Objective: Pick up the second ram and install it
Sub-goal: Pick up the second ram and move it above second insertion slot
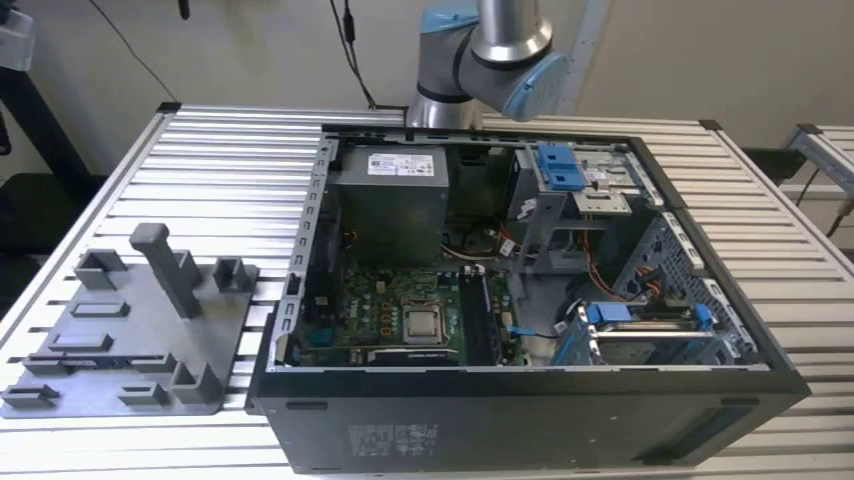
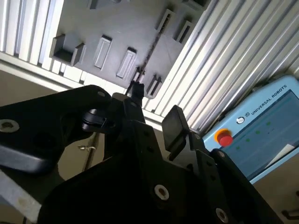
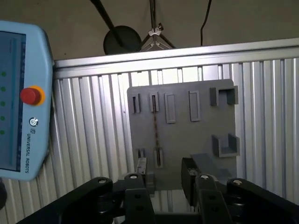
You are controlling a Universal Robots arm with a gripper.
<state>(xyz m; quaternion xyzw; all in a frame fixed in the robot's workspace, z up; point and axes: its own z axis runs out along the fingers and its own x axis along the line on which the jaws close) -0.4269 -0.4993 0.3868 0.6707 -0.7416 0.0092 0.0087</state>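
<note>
Grey plastic tray (image 1: pixel 134 335) sits on the counter (image 1: pixel 200 170) at nine o'clock from the computer case (image 1: pixel 534 420) (exterior view); the ram (image 3: pixel 155 126) stands edgewise in its slots, the spread claw (image 3: pixel 166 164) well above it.

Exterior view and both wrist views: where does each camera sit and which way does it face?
Exterior view: off the arm, raised, looking down on the slatted table, open computer case and gray fixture plate; the arm shows its upper joints beyond the case.
First wrist view: on the wrist, looking past the open gripper at the plate and a teach pendant.
Second wrist view: on the wrist, looking obliquely past the gripper.
Shared: both wrist views show gripper, plate and pendant.
</note>
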